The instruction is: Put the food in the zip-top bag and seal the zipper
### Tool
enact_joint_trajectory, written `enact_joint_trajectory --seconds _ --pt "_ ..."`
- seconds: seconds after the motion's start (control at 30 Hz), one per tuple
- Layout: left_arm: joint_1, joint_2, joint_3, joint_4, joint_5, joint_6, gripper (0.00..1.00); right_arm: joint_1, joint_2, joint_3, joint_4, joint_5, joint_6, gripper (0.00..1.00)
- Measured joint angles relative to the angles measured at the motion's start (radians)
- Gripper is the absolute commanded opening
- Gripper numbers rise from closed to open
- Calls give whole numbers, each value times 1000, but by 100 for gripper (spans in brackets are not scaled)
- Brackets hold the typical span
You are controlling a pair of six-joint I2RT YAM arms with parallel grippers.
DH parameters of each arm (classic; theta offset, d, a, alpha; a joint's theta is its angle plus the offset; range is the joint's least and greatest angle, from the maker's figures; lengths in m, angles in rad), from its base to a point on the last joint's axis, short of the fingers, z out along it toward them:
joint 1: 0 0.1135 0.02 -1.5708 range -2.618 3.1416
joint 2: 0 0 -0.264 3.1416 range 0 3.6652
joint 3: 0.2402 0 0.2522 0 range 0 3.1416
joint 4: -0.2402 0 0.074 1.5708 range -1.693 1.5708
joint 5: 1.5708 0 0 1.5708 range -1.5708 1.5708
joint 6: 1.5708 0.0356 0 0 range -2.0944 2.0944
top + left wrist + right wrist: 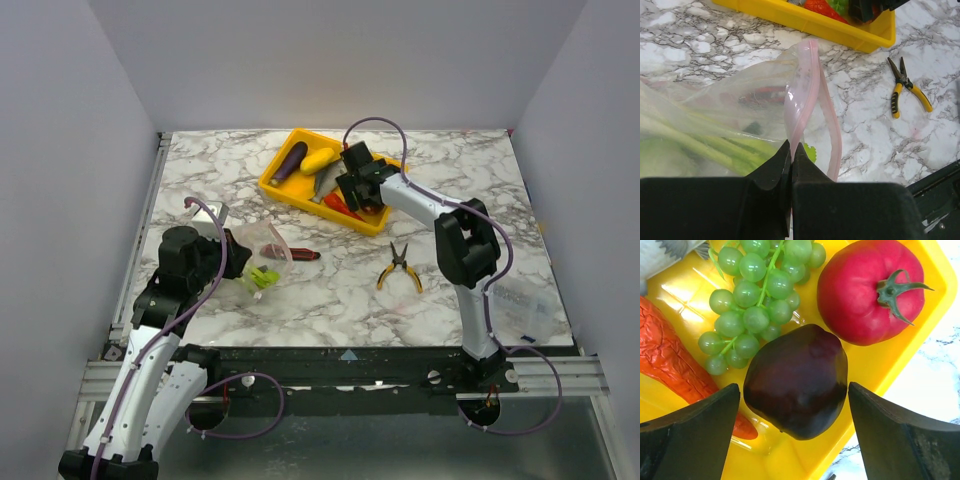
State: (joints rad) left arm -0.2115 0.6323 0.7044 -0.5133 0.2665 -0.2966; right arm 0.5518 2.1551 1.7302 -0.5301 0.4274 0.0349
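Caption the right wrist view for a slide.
Open right gripper straddles glossy dark red toy onion in yellow plastic tray.

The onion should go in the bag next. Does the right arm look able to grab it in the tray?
Probably yes. The right pincer hangs open astride the dark red onion, a finger on each side. The grapes, tomato and chili lie close, but none seems to block the fingers.

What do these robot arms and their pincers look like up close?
The left arm and right arm have white links joined by chunky black joints, each with a thin purple cable looping alongside. The left gripper and right gripper have plain black wedge-shaped fingers, unmarked.
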Motion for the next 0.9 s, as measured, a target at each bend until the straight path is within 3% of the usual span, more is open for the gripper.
enact_joint_trajectory --seconds 0.23,0.53,0.73,0.9 --pt "-8 10 0 1 31 -8 0 0 0 -27 18 -4 8 53" --pt "-23 11 0 0 30 -7 0 0 -102 -92 34 -15 47 25" --pt "-24 11 0 0 18 -6 0 3 -396 -242 105 -129 143 20" --pt "-24 11 0 0 16 -6 0 54 -674 -540 343 -353 281 22"
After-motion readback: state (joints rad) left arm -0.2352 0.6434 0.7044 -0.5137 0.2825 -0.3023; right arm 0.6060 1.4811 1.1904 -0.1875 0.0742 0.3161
